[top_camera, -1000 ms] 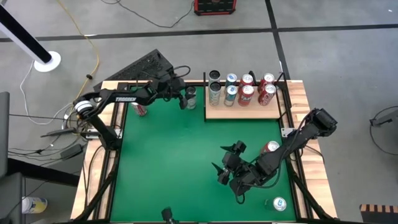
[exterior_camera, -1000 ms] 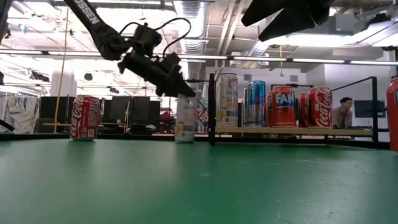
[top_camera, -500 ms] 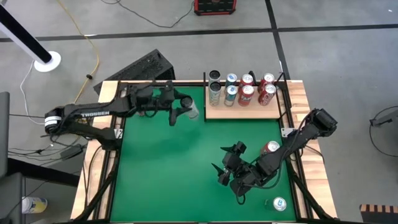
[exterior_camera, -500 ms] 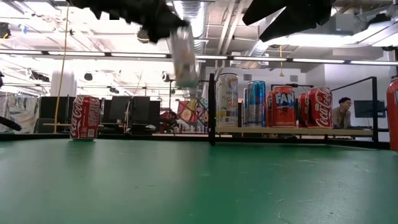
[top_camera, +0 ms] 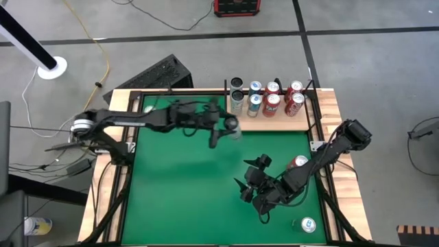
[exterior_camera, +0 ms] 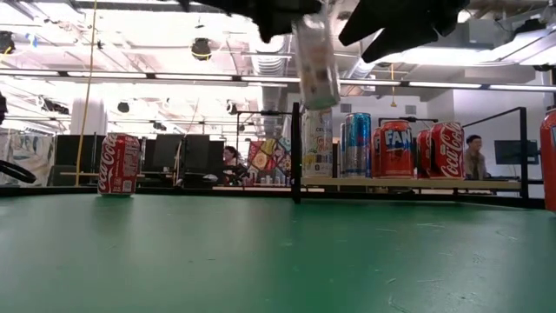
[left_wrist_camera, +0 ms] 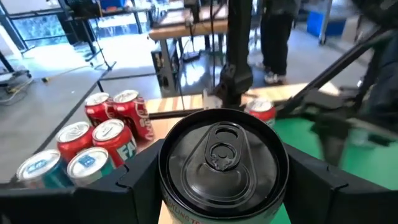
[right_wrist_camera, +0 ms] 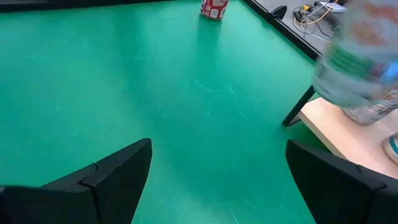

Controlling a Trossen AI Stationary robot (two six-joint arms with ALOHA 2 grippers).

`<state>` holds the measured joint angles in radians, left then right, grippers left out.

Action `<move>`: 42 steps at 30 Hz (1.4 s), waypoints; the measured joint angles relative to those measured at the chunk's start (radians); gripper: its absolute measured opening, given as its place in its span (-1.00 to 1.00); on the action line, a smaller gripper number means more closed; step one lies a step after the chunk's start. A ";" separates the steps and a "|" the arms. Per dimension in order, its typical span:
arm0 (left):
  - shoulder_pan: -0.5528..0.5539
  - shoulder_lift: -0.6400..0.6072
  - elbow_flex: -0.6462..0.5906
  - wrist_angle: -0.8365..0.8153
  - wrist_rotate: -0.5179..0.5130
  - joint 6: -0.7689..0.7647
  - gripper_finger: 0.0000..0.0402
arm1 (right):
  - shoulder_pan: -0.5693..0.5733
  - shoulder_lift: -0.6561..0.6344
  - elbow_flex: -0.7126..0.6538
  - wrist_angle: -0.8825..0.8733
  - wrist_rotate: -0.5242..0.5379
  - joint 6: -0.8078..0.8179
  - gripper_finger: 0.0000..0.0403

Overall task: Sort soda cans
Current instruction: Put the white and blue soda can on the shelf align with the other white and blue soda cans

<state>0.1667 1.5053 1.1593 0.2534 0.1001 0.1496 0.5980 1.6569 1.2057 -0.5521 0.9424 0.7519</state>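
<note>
Green felt below, my left gripper (top_camera: 226,127) carries a pale can (left_wrist_camera: 222,163) clamped toward the far wooden tray (top_camera: 274,123) for setting down, while my right gripper (top_camera: 250,185) waits wide.

Matt green table mat (top_camera: 185,185), pale bare-wood tray (top_camera: 267,123), and a glossy dark metal can top (left_wrist_camera: 221,162).

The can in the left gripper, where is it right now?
In the high view the pale can is held off the green table by the left gripper, just in front of the wooden tray's left end.
</note>
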 joint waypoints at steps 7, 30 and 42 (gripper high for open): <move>0.027 0.206 0.175 -0.078 0.016 0.122 0.15 | 0.013 0.000 0.000 -0.037 -0.001 0.017 0.95; 0.081 0.342 0.178 -0.056 0.019 0.264 0.15 | 0.057 0.000 0.000 -0.123 0.000 0.133 0.95; 0.082 0.345 0.179 -0.061 -0.031 0.284 0.15 | 0.057 0.000 0.000 -0.128 0.000 0.133 0.95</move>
<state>0.2485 1.8507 1.3380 0.1927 0.0696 0.4337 0.6548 1.6566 1.2060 -0.6804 0.9428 0.8852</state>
